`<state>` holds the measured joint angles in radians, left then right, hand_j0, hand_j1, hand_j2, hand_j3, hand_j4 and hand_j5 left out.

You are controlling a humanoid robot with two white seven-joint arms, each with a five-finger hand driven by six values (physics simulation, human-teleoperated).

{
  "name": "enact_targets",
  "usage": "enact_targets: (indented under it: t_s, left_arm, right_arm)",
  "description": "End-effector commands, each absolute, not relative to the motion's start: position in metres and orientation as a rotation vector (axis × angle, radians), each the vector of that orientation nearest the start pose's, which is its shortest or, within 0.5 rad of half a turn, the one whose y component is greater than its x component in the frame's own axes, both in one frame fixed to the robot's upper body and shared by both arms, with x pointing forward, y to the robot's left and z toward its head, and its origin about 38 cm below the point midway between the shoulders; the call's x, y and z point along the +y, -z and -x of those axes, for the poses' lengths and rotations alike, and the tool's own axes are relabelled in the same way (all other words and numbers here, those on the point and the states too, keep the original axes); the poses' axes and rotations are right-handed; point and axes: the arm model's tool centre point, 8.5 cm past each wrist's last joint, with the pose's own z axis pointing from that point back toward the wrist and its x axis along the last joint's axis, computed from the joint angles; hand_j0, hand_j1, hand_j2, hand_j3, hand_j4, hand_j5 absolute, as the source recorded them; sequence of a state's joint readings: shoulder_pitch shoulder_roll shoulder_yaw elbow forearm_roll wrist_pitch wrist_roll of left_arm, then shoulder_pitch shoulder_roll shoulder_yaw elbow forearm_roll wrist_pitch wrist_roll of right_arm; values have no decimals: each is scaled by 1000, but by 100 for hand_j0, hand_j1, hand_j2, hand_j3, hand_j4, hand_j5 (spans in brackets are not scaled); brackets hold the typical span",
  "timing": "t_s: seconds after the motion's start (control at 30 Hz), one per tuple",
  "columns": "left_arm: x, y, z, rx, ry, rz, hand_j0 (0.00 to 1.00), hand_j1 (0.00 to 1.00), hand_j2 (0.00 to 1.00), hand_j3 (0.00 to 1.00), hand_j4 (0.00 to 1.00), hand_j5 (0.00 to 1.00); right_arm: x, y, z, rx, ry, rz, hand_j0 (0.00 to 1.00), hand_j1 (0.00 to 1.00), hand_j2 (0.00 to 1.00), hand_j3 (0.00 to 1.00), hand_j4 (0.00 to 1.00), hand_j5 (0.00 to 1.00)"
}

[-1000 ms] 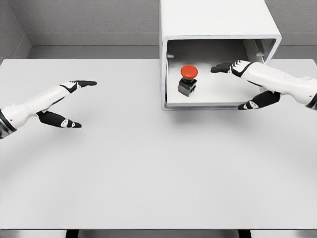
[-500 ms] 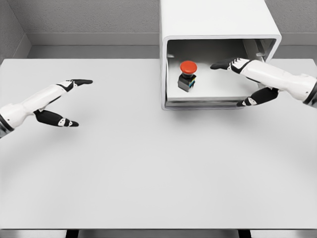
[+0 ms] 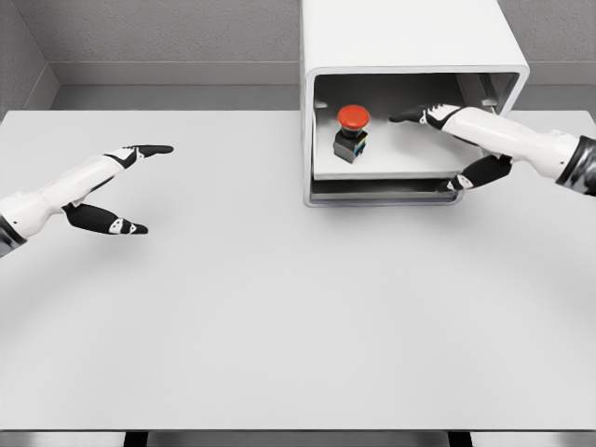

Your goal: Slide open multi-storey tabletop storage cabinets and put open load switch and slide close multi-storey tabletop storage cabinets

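Cabinet: drawer part-way out
Switch: upright inside drawer
Right hand: fingers spread, thumb at drawer front
Left hand: spread, over worktop

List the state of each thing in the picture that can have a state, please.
cabinet drawer: partly open, holding the switch
load switch: upright inside the drawer, not held
right hand: open, fingers inside the drawer, thumb at its front edge
left hand: open, above the table, holding nothing
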<state>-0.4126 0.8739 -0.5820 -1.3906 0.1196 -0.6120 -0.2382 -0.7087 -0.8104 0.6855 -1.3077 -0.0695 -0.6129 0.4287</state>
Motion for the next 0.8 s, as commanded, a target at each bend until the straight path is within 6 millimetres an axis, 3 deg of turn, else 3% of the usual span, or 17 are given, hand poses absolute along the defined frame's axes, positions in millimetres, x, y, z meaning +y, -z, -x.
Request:
enact_targets:
  t_s: [0.0, 0.2, 0.5, 0.63, 0.77]
  left_arm:
    - [347, -181, -405, -1760, 1344, -100, 100, 100, 100, 100, 100, 100]
    - [347, -181, -405, -1759, 1345, -101, 100, 100, 100, 100, 100, 100]
    - [347, -181, -405, -1758, 1346, -100, 100, 100, 100, 100, 100, 100]
    - [347, -181, -405, -1758, 1349, -100, 100, 100, 100, 100, 100, 100]
    - [346, -180, -405, -1761, 1347, -98, 100, 100, 100, 100, 100, 100]
  right_arm:
    - [-316, -235, -458, -1728, -1601, 128, 100, 100, 100, 100, 100, 100]
    - [-312, -233, -472, -1710, -1592, 122, 100, 100, 100, 100, 100, 100]
    - [-307, -234, -472, -1717, -1598, 115, 100, 100, 100, 100, 100, 100]
    - [-309, -243, -467, -1730, -1623, 128, 100, 100, 100, 100, 100, 100]
    - [-314, -269, -446, -1750, -1710, 166, 100, 100, 100, 100, 100, 100]
